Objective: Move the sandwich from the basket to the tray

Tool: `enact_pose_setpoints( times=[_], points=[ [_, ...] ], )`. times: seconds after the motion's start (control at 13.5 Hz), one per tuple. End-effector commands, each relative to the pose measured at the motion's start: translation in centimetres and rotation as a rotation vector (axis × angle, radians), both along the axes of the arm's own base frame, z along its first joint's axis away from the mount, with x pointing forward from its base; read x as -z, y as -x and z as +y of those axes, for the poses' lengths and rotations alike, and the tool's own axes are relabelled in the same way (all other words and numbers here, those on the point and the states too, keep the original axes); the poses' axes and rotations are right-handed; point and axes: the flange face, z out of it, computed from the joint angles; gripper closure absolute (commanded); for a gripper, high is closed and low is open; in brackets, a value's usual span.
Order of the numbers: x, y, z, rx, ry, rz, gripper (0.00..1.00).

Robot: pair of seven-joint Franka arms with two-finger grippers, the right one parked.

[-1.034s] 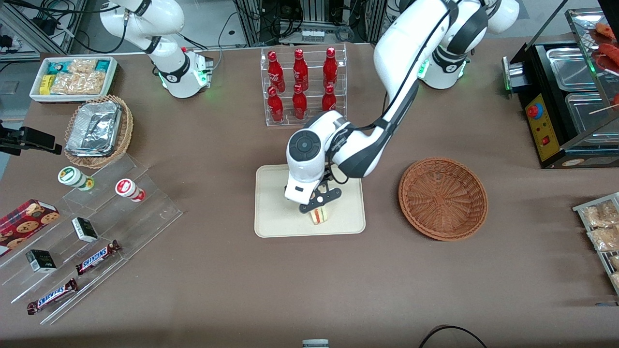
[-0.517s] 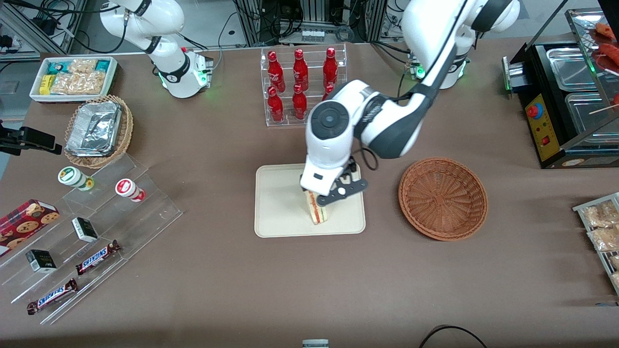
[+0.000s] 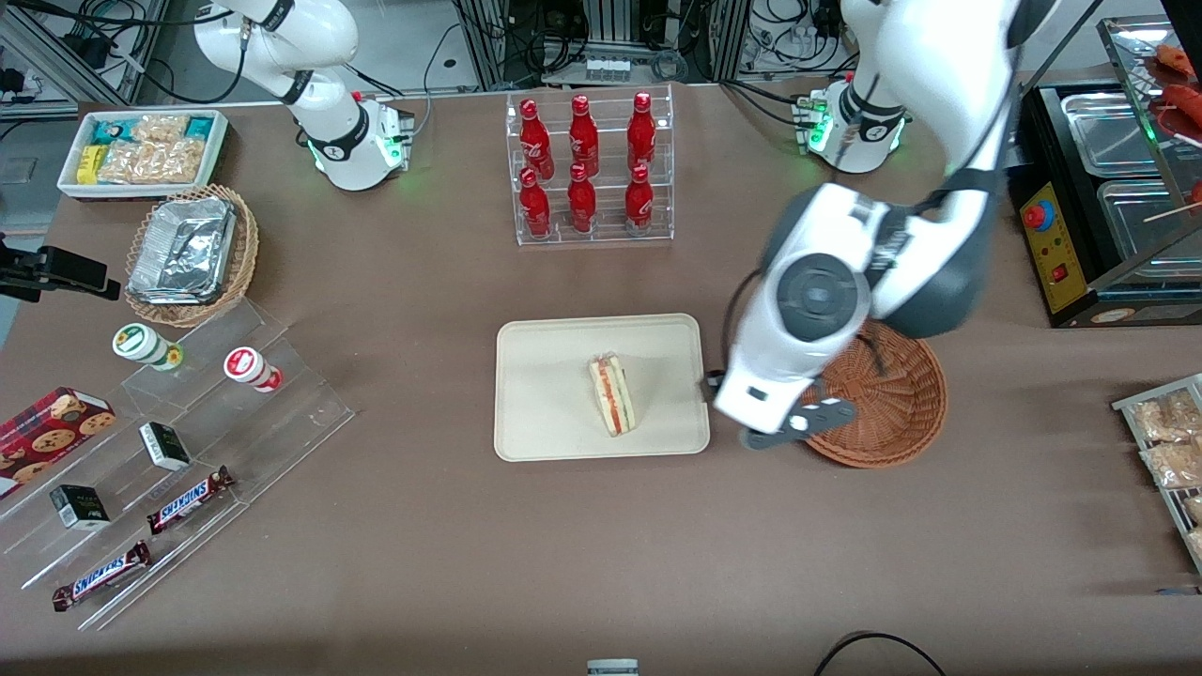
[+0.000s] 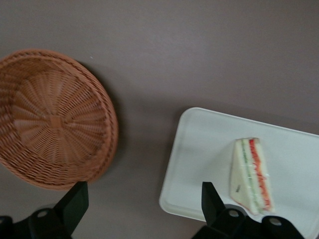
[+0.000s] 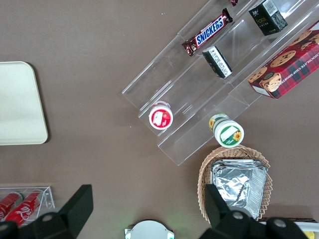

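Cream plastic carries your sandwich [image 3: 613, 393] now: it lies on the tray [image 3: 545, 394], toward the rim nearest the front camera, its red and green filling stripes facing up. You find the gripper [image 3: 787, 429] raised over the table between the tray and the basket [image 3: 887, 413], its fingers [image 4: 75, 201] spread wide with nothing between them. The working arm's wrist covers part of the basket in the front view; the left wrist view shows you the whole woven bowl with nothing in it, and the sandwich sitting apart from the fingers.

Readable writing is scarce. You can make out "SNICKERS" on two bars [image 3: 188, 499] on the clear stepped rack [image 3: 235, 441] toward the parked arm's end of the table, and again in the right wrist view. The red bottles [image 3: 582, 164] in their clear stand carry white script too small to read. Labels on the small dark boxes [image 3: 164, 445] stay illegible. Snack packets [image 3: 1169, 441] at the working arm's end are cut off by the frame edge.
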Motion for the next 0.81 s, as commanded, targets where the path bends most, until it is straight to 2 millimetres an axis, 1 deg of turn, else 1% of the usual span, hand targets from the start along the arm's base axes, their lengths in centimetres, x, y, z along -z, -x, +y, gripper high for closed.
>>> enact_pose_setpoints(
  times=[0.0,0.15,0.22,0.3,0.44,0.52,0.59,0.66,0.74],
  points=[
    [-1.1,0.7,4.1,0.015,0.002,0.023,0.0],
    [-1.9,0.7,6.9,0.072,0.01,0.029,0.0],
    [-1.9,0.7,8.4,0.105,0.018,0.038,0.0],
    [-2.6,0.8,9.7,0.123,0.033,0.036,0.0],
    [-3.8,1.5,10.2,0.176,0.046,0.029,0.0],
    [-4.3,1.8,11.0,0.198,0.049,0.027,0.0],
    [-5.4,2.0,12.6,0.198,0.053,0.018,0.0],
    [-6.3,2.6,13.5,0.215,0.056,0.012,0.0],
    [-7.2,3.6,15.1,0.238,0.074,0.009,0.0]
  ],
)
